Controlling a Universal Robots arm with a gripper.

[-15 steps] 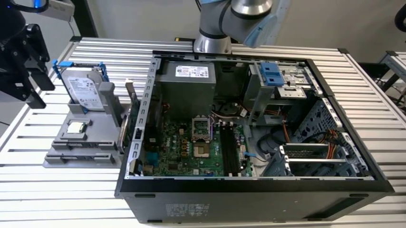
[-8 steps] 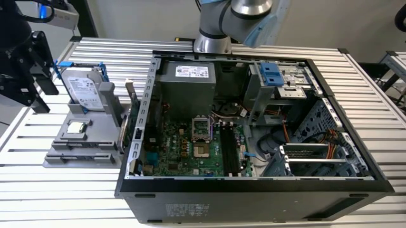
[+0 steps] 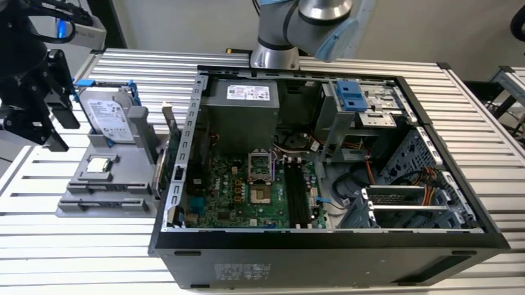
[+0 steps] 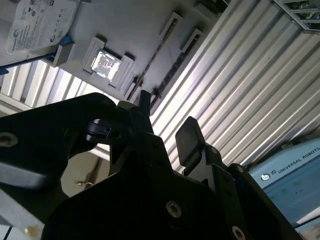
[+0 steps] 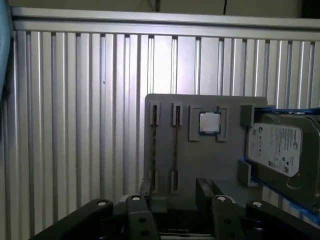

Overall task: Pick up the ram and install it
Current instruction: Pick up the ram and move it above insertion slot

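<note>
Your gripper (image 5: 174,195) hangs over the grey holder (image 5: 200,165), at the end of it away from the hard drive (image 5: 280,147). The fingers (image 4: 189,139) are spread well apart with nothing between them (bare holder and ribbed metal show through the gap in both wrist views).

You will find the ram (image 5: 175,145) in the holder, standing on its thin edge in a pair of slots. A second stick (image 5: 154,145) stands parallel just beside it, on the side further from the hard drive. In the first wrist view the gap between the fingers lines up roughly with the ram, but the fingers are not touching either stick.

Also on the holder, the small square chip (image 5: 209,122) lies in its own recess between the ram and the hard drive, which rests in a blue frame at the holder's other end.

In the exterior view the holder sits on the ribbed metal surface (image 3: 49,246), with the open computer case (image 3: 328,252) just beside it. Inside the case lies the motherboard (image 3: 238,196), and its long black slots (image 3: 297,196) hold no stick.
</note>
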